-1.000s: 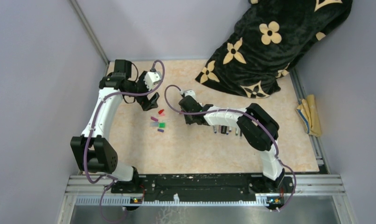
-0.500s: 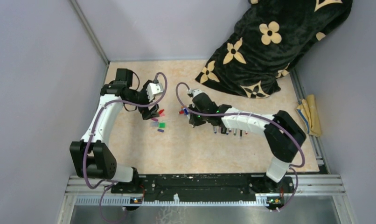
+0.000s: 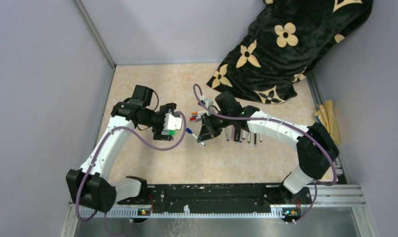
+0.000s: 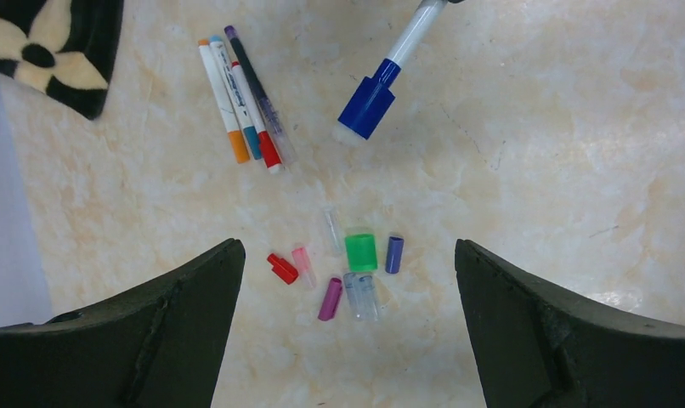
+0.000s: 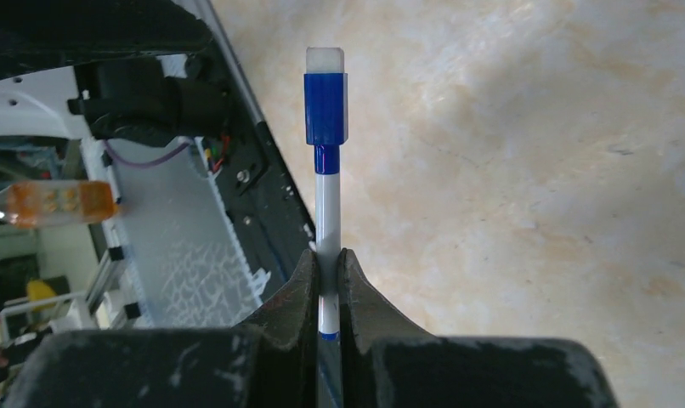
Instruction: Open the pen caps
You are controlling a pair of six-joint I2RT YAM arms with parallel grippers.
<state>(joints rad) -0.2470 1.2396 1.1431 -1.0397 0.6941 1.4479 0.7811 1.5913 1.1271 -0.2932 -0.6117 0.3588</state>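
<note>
On mottled cream tabletop [image 4: 534,170], stubby plastic caps [image 4: 360,252], slim blue-capped pen [image 5: 326,212] pinched above

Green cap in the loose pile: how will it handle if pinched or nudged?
Likely very light: the green cap is stubby plastic, so a nudge would probably skid it on the smooth table. It may roll if round-bodied; unclear here. The clear cap and dark purple cap lie close beside it, so a pinch could catch them.

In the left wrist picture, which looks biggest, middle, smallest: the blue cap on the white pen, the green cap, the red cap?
1. Blue plastic cap, though possibly nearer the camera.
2. Chunky green plastic cap.
3. Small red plastic cap.
</note>
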